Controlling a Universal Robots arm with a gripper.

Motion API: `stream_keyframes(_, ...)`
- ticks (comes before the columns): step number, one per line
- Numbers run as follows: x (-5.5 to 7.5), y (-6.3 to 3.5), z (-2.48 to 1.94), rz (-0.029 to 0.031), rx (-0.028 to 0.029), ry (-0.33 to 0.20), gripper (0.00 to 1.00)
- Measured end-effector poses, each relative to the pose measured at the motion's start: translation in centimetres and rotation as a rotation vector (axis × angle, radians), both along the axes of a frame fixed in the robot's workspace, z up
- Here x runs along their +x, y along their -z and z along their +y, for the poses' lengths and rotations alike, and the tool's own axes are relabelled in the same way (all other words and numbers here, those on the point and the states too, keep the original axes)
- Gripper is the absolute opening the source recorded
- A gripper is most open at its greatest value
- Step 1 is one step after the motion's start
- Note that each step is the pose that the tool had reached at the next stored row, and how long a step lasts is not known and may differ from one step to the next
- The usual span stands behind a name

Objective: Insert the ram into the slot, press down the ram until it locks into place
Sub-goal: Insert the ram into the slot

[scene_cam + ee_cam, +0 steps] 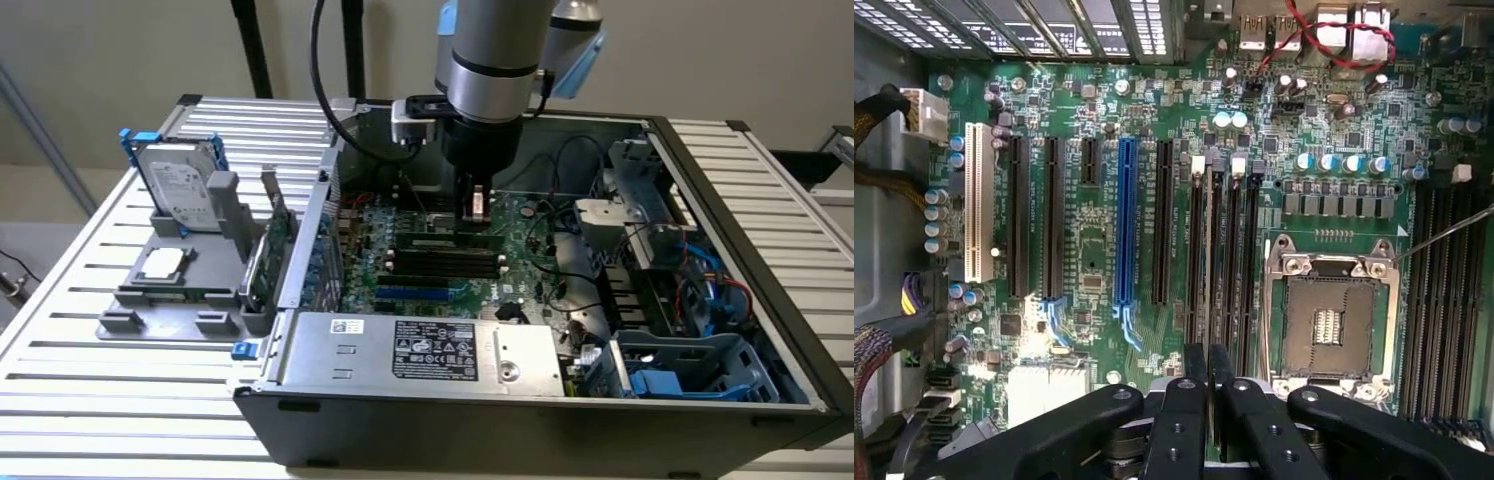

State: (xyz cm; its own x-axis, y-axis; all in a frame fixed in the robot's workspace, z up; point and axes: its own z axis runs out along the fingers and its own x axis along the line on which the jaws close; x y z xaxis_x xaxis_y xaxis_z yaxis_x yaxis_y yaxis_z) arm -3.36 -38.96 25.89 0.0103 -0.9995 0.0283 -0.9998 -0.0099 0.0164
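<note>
Ram, exterior view: the ram (430, 240) stands on edge as a thin green strip beyond the blue slot (407, 293), with the black slots (447, 263) lying between the two.
Gripper, exterior view: the gripper (474, 222) points straight down at one end of the ram, farther from the blue slot than the black slots are.
Progress, exterior view: the ram looks carried in the air, not set in a slot. I cannot tell whether it is pushed home.
Slots, wrist view: the black slots (1220, 250) run parallel to the blue slot (1126, 225), with white end clips (1199, 164) at one end.
Hand, wrist view: the fingers (1194, 380) are drawn almost together with only a sliver of gap. No green shows between them, but they pinch the ram's edge.
Left to do: the ram has still to be lowered into the slot. By my reckoning the pressing and locking are not yet confirmed.
</note>
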Motion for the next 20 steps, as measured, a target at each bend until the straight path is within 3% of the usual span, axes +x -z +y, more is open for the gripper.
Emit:
stream_keyframes(6,0.0,0.61,0.0,0.0,-0.0179,0.005,0.13)
stream_keyframes(20,0.0,1.6,0.0,0.0001,-0.0287,0.031,0.13)
